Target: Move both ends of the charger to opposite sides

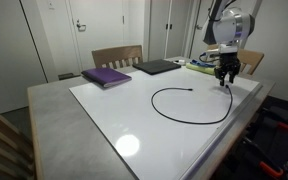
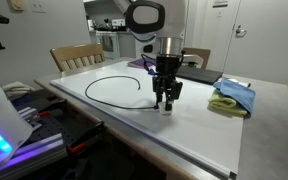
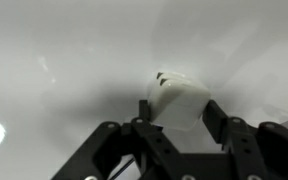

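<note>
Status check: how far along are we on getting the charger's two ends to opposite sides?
One end looks done: the charger lies looped on the table, its free end curled back toward the gripper. In hand: the gripper is down at the table with the other end held between its jaws. Left: let go of that end, then take the free end to the opposite side.

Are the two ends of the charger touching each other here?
Apart. In an exterior view, one end lies free on the white board and the other end is held in the gripper, with bare board between them.
</note>
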Available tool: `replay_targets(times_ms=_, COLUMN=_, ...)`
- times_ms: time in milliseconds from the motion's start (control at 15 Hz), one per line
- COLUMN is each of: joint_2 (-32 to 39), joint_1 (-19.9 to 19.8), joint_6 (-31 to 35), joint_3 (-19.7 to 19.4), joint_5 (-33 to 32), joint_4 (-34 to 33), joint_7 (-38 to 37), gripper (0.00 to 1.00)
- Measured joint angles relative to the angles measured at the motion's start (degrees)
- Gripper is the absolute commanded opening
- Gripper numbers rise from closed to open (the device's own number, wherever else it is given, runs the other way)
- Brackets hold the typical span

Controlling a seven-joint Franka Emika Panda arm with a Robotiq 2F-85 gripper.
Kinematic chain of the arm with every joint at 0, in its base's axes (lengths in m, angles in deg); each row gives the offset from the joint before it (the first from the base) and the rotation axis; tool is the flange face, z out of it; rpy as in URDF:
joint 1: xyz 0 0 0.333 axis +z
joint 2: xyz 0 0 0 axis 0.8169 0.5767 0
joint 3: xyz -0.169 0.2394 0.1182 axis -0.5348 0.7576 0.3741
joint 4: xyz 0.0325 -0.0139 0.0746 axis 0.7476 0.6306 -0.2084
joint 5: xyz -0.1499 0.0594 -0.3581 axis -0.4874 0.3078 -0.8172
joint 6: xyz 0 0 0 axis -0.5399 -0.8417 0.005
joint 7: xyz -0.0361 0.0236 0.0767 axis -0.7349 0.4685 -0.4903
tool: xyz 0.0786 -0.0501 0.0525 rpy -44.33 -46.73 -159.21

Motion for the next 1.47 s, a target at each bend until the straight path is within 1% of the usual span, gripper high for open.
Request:
replay_targets(times_ms=67, joint_2=0.00, joint_1=0.06, joint_6=-0.32, joint_3=-0.06, joint_5=0.01, joint_4=0.00, joint_7=0.00, gripper=0.93)
replay_targets(times_ms=133, joint_2=0.01, joint_1=0.25, joint_6=-0.58, joint_3=-0.25, joint_5=0.01, joint_4=0.00, joint_7=0.00, gripper=0.98)
replay_targets(times_ms=267, joint_2=0.26, joint_1=1.79, joint_6=-1.69, joint_3=-2.01, joint_5=-0.08, joint_4=0.00, joint_7=0.00, gripper=1.00)
replay_targets(times_ms=400, joint_2=0.81, joint_1=4.55, joint_6=-3.71, joint_3=-5.04, joint_5=-1.08, joint_4=-0.01, joint_7=0.08, gripper=1.00)
replay_targets(times_ms=600, joint_2=0.89, joint_1=8.86, joint_6=-8.22, joint_3=-8.86, joint_5=-7.24, joint_4=-0.59, joint_7=0.28, gripper=1.00)
replay_targets(times_ms=733, joint_2=-0.91, joint_1=9.87, joint_6=-9.63, joint_3=-8.88, joint_5=-14.83, joint_4=-1.38, joint_7=0.13, gripper=1.00)
replay_targets(times_ms=933, joint_2=-7.09, joint_1=9.55, joint_6=-9.52, joint_3=-7.22, joint_5=-25.31, joint_4=-1.60, joint_7=0.52, gripper=1.00)
replay_targets(times_ms=1133, joint_2=-14.36, joint_1=7.95, joint_6=-9.37, joint_3=-3.73, joint_5=-32.76, joint_4=-1.58, joint_7=1.22, gripper=1.00)
replay_targets(times_ms=1267, joint_2=-18.97, joint_1=5.06, joint_6=-9.37, joint_3=0.23, joint_5=-35.98, joint_4=-1.53, joint_7=2.03, gripper=1.00)
replay_targets(times_ms=1467, joint_2=-25.26, joint_1=-2.37, joint_6=-9.09, joint_3=8.60, joint_5=-38.52, joint_4=-0.82, joint_7=4.60, gripper=1.00)
